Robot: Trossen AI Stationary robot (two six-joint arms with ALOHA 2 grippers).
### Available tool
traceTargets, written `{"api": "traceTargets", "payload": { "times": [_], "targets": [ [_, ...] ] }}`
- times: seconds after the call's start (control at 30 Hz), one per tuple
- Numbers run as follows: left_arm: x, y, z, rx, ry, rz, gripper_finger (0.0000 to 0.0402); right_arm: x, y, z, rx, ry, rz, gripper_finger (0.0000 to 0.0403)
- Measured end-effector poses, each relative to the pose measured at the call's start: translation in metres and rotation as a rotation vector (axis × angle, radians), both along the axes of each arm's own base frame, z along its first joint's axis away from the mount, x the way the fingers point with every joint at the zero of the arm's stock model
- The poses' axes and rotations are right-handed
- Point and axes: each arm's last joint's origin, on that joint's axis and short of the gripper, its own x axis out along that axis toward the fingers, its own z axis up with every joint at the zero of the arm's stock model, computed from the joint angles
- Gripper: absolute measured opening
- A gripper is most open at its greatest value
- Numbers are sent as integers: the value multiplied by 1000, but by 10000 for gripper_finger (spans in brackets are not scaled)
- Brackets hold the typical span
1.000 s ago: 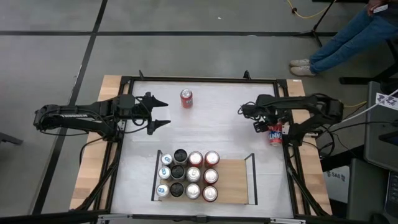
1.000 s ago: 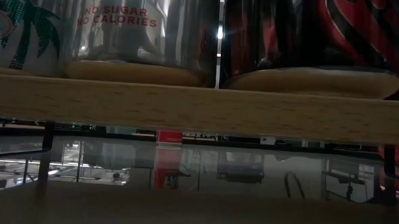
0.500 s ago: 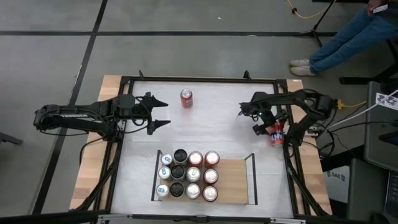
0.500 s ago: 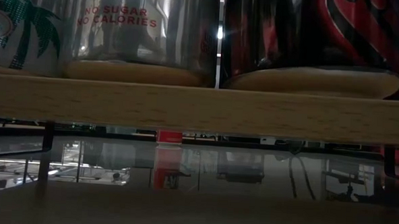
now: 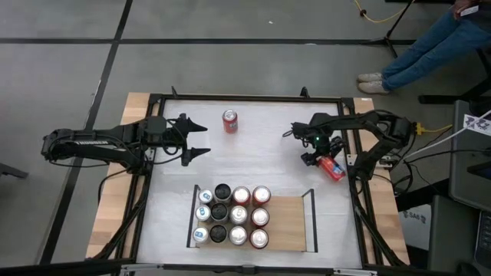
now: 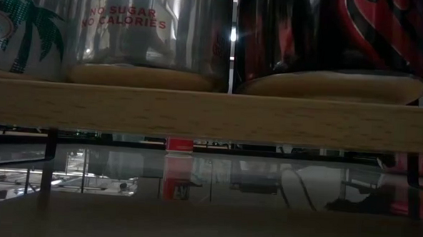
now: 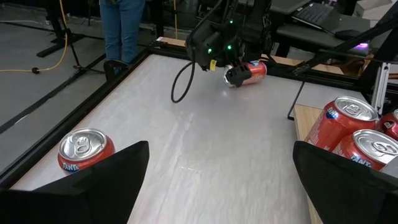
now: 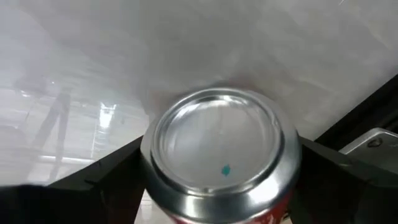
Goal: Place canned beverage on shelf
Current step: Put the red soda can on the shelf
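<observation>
My right gripper (image 5: pixel 322 159) is near the table's right edge, shut on a red can (image 5: pixel 332 168) that lies tipped on its side. The can's plain silver bottom (image 8: pixel 221 143) faces the wrist. It also shows in the left wrist view (image 7: pixel 250 69). The light-wood shelf (image 5: pixel 288 222) stands at the near side, with several cans (image 5: pixel 230 215) upright on its left part. Another red can (image 5: pixel 230 120) stands upright at the far side. My left gripper (image 5: pixel 201 139) is open and empty at the table's left, apart from that can. My right gripper has the red can's side wall (image 8: pixel 149 171) between its two fingers (image 8: pixel 93 180), one on each side, near the bottom end. The fingers slant down and lie along the can. The can is tipped over; I cannot tell whether it rests on the table.
The black frame rail (image 5: pixel 354 165) runs close beside the held can. The shelf's right half is bare wood between thin black rails (image 5: pixel 313 218). In the low view the shelf board (image 6: pixel 211 115) with cans (image 6: pixel 151 30) fills the front. A person's legs (image 5: pixel 430 42) show beyond the far right corner.
My right gripper has gone a little toward the table's left edge and tipped. The red can already lay on its side by the right rail a second ago. It has turned a little and now lies slanted, its top toward the near right.
</observation>
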Motion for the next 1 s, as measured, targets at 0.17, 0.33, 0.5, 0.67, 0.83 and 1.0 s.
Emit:
{"api": "traceTargets", "payload": {
  "times": [0.17,0.33,0.5,0.67,0.83,1.0],
  "targets": [
    [0,0,0,0,0,0,389,0,0,0,-4,-1,4,344],
    [0,0,0,0,0,0,389,1,-1,-1,-19,-10,4,344],
    [0,0,0,0,0,0,389,1,-1,-1,-21,-10,4,334],
    [0,0,0,0,0,0,389,2,-1,-1,-17,-22,-2,295],
    [0,0,0,1,-5,0,389,4,-1,-1,-7,-43,-10,298],
    [1,0,3,5,-36,0,389,19,-8,7,-41,-152,11,311]
  ]
}}
